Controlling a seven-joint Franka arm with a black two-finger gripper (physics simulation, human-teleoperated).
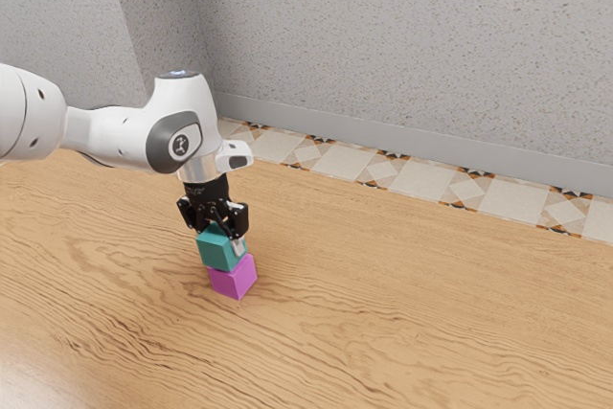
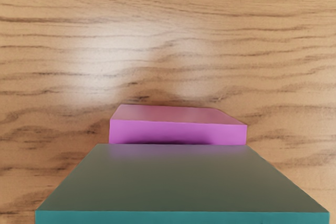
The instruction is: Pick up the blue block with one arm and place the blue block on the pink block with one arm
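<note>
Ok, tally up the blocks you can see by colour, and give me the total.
blue block: 1
pink block: 1
Total: 2

A big wooden table (image 1: 431, 313) with wavy brown lines fills the near part of the room. Past its far edge lies a floor (image 1: 436, 179) of pale square tiles with little dark corners. A grey strip (image 1: 412, 134) runs along the bottom of the bumpy grey wall (image 1: 431, 35) at the far side.
</note>
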